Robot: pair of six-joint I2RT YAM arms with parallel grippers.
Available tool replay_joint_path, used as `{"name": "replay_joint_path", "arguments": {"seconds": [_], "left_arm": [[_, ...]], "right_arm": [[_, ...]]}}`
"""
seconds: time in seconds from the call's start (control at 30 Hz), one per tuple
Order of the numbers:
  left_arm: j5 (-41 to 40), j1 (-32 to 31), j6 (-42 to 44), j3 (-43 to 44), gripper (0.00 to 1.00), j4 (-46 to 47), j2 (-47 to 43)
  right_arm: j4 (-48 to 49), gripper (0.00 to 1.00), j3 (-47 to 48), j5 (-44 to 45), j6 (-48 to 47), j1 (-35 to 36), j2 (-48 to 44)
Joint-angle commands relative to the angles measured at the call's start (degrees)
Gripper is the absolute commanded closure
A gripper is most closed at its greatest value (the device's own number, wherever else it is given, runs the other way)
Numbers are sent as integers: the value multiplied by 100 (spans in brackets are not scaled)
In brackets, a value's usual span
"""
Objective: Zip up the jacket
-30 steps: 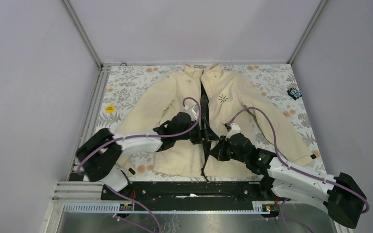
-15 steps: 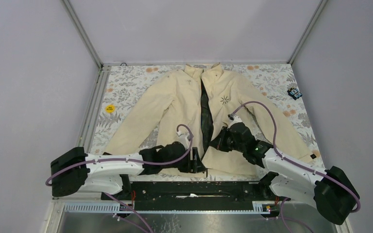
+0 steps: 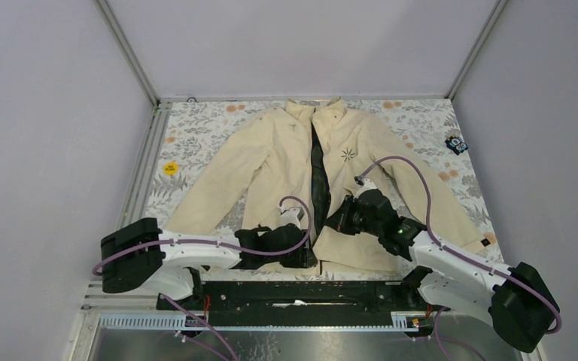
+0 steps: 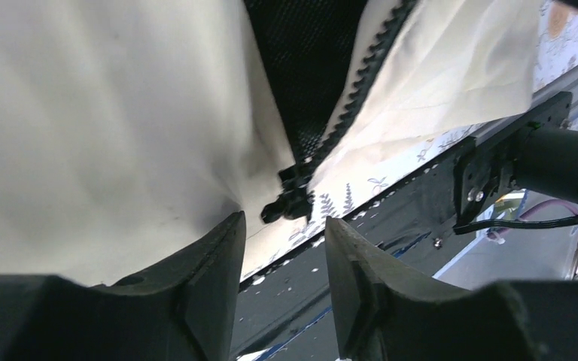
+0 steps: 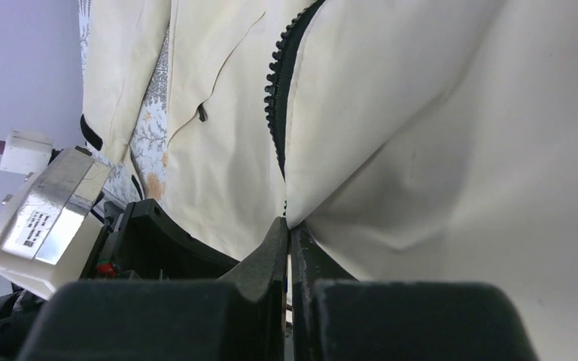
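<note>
The cream jacket (image 3: 271, 165) lies flat on the flowered table, front up, with its dark zipper (image 3: 317, 177) parted down the middle. My left gripper (image 3: 307, 256) sits at the bottom hem, open. In the left wrist view nothing lies between the left gripper's (image 4: 282, 226) fingers, and the black zipper slider (image 4: 290, 199) hangs just past their tips at the foot of the teeth (image 4: 361, 83). My right gripper (image 3: 339, 221) is shut on the jacket's right front edge (image 5: 459, 113), pinching the cloth beside the zipper teeth (image 5: 275, 83). Both right gripper (image 5: 290, 223) jaws are pressed together.
A black rail (image 3: 293, 293) runs along the near table edge, right under the hem. A yellow sticker (image 3: 169, 168) lies at the left and a small blue-black object (image 3: 457, 143) at the far right. Metal frame rails (image 3: 139, 188) border the table.
My left arm has dropped from the middle of the zipper to the bottom hem. The right gripper has shifted slightly away from me, still pinching the front edge.
</note>
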Motion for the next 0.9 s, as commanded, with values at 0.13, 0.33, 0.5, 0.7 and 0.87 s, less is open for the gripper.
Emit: {"name": "replay_joint_path", "arguments": {"seconds": [0.13, 0.33, 0.5, 0.7, 0.87], "left_arm": [[-193, -26, -55, 487, 58, 409, 454], [-192, -57, -178, 440, 71, 176, 527], [-160, -79, -296, 200, 81, 54, 304], [279, -105, -387, -117, 100, 36, 72], [603, -160, -292, -249, 97, 141, 126]], "right_arm": [[30, 100, 156, -59, 37, -49, -205], [-142, 100, 272, 89, -40, -50, -240], [-370, 100, 434, 207, -66, -74, -136], [-739, 100, 710, 329, -182, -248, -4], [-677, 100, 929, 378, -405, -278, 206]]}}
